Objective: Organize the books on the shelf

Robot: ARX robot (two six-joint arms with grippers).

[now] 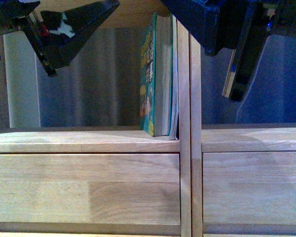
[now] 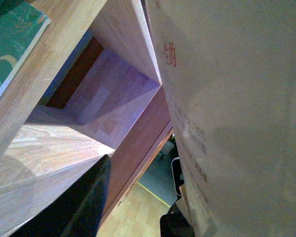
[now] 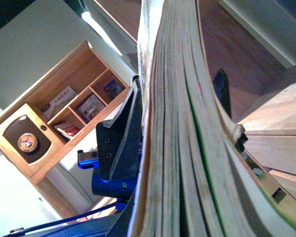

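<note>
Right tool point(image 1: 238, 81) clamps a floppy pale booklet point(image 1: 228, 81) at the light-wood shelf's point(image 1: 84, 140) right compartment. A thick teal paperback point(image 1: 149, 74) stands in the left compartment, by the divider. The left tool's point(image 1: 59, 54) opening cannot be told.

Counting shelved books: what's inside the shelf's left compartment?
A teal paperback stands upright by the divider, a slim bluish-white book squeezed between them. No other book shows; the left gripper hides the upper left corner.

Front view: close, square-on to the shelf point(image 1: 89, 140), at compartment height.
Left wrist view: very near, angled into a compartment point(image 2: 113, 103); shares the teal paperback point(image 1: 149, 74) with the front view.
Right wrist view: hard against the page edges of a book point(image 3: 177, 123).
</note>
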